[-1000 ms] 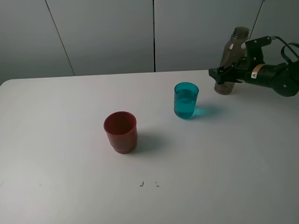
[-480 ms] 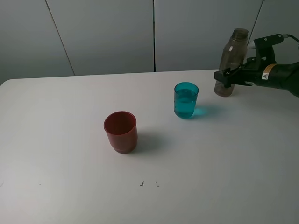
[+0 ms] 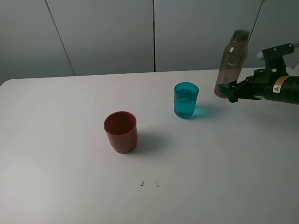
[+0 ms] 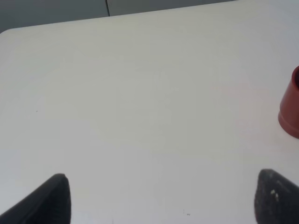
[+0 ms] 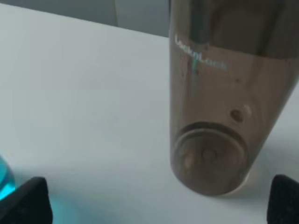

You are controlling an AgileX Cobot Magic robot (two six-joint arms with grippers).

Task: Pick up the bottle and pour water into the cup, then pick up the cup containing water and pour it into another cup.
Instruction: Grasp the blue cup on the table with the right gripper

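The white table (image 3: 56, 140) carries everything, with all three vessels spread well apart, so each can be reached without knocking another. The bottle (image 3: 232, 60) stands upright at the far right, base on the table, with no water level showing in it. The red cup (image 3: 121, 131) sits upright near the middle-left, mouth up and ready to receive. The teal cup (image 3: 186, 100) stands farther back between the red cup and the bottle, with water visible inside. Judging by that, the first pour looks done and the teal cup is the next thing to lift.

The right claw (image 3: 232, 92) hangs low just beside the bottle's base. Its jaws are spread wide and grip nothing, and in the wrist view the bottle stands clear ahead of the fingertips. The left claw (image 4: 159, 198) is also spread wide and empty above bare table, left of the red cup, probably waiting out of the way.
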